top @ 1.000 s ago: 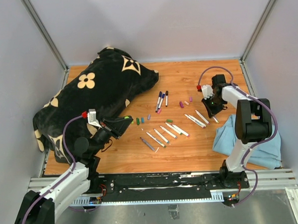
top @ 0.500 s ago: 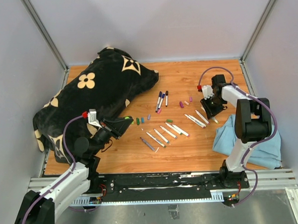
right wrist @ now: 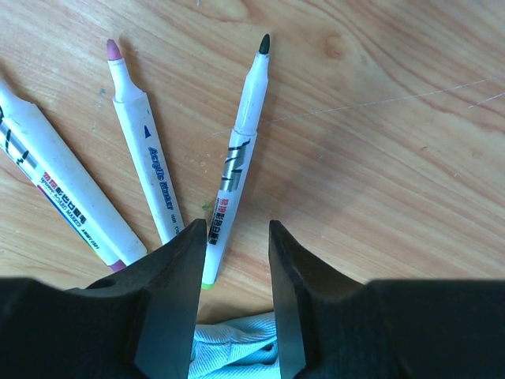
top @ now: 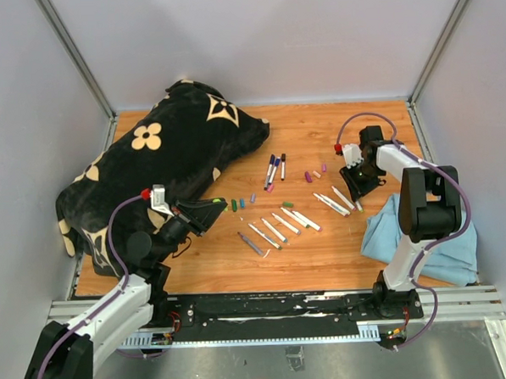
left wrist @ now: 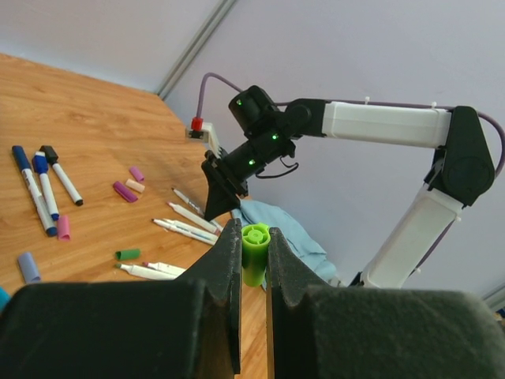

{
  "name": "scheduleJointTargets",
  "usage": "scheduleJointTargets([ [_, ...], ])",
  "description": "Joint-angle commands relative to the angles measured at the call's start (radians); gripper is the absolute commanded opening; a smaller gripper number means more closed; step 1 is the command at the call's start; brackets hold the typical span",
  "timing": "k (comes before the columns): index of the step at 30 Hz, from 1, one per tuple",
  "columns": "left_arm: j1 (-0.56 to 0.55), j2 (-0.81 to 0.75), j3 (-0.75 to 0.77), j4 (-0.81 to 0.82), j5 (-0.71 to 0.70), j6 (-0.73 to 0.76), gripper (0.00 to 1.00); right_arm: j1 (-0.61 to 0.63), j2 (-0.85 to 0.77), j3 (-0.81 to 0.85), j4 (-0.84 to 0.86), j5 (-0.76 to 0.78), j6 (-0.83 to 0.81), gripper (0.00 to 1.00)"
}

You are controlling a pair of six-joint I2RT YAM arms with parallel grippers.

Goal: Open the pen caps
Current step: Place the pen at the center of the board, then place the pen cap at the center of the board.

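Three capped pens [top: 274, 170] lie mid-table, with loose pen caps [top: 234, 205] nearby. Left gripper [left wrist: 254, 237] is clamped on a green cap [left wrist: 255, 257]. Right gripper [right wrist: 234, 233] has jaws apart over an uncapped marker [right wrist: 237, 158]. Caps likely light, hard and slick: pinch the sides, pull straight.

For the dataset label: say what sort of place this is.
Probably a robot lab cell: plain walls and metal corner posts box in a wooden table, two arms bolted to a rail.
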State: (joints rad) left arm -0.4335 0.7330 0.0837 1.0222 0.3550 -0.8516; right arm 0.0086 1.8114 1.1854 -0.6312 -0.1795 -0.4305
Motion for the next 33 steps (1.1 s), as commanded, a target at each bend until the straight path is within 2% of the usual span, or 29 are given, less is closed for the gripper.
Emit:
scheduleJointTargets([
  [1,0.004,0.007,-0.006,0.016,0.017,-0.006,0.00,-0.019,-0.044,0.020,-0.028,-0.022,-0.016,0.39],
  [9,-0.014,0.035,0.004,0.016,0.009,0.002,0.00,-0.019,-0.068,0.020,-0.028,-0.041,-0.017,0.44],
  [16,-0.152,0.189,0.068,0.043,-0.077,0.069,0.00,-0.018,-0.103,0.016,-0.027,-0.063,-0.018,0.49],
  [23,-0.299,0.462,0.227,0.080,-0.156,0.119,0.00,-0.019,-0.196,0.011,-0.026,-0.126,-0.021,0.54],
  [28,-0.374,0.711,0.402,0.080,-0.200,0.112,0.00,-0.029,-0.300,-0.010,-0.010,-0.194,-0.007,0.56],
  [33,-0.444,0.949,0.607,0.038,-0.234,0.105,0.00,-0.088,-0.408,-0.019,0.002,-0.294,0.053,0.63],
])
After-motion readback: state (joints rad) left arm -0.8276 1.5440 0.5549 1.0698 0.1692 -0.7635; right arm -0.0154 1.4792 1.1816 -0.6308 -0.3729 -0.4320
